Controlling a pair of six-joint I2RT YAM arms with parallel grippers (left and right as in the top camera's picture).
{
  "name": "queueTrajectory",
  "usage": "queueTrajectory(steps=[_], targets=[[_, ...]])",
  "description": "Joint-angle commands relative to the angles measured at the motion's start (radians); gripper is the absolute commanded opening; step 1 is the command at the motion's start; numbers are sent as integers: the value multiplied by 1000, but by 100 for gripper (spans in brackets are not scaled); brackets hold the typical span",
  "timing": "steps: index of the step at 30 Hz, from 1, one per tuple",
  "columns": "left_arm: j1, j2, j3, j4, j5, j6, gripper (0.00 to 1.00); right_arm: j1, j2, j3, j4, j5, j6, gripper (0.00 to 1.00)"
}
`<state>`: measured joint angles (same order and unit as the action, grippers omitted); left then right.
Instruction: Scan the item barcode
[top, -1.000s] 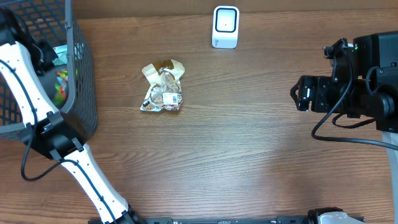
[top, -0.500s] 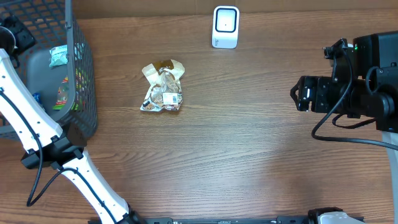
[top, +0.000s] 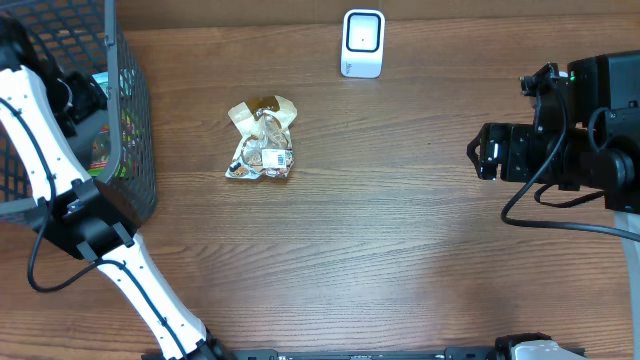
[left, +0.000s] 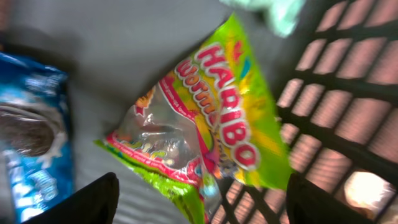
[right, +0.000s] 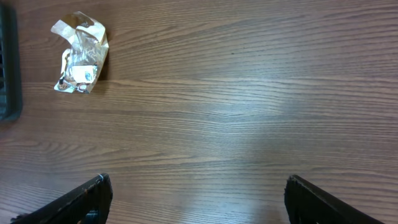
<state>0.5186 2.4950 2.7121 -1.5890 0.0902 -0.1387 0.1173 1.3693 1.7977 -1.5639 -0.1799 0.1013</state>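
Haribo bag (left: 217, 124) lies tilted on the grey floor of the basket (top: 135, 150), one edge against the mesh wall and a blue packet (left: 31, 143) just beside it. My left gripper (left: 202, 186) hovers above the bag, its jaws spread wide and gripping nothing. Out on the table (top: 400, 230) a crumpled snack packet (top: 262, 140) sits near the basket, with the white scanner (top: 362, 43) at the far edge. My right gripper (right: 196, 186) hangs over bare wood, also wide and empty.

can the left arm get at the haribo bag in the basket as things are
Probably yes: the left tool hangs inside the basket, jaws apart, with the haribo bag straight ahead between them. The bag's middle is uncovered; the blue packet lies beside it, though the basket wall is close.
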Motion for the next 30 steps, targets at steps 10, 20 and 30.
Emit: queueTrajectory(steps=[10, 20, 30], targets=[[19, 2, -385, 268, 5, 83, 85, -6, 2, -3, 6, -8, 0, 89], [17, 2, -626, 432, -55, 84, 87, -6, 2, -3, 6, -8, 0, 89], [16, 1, -639, 420, -14, 29, 4, -6, 2, -3, 13, -8, 0, 89]])
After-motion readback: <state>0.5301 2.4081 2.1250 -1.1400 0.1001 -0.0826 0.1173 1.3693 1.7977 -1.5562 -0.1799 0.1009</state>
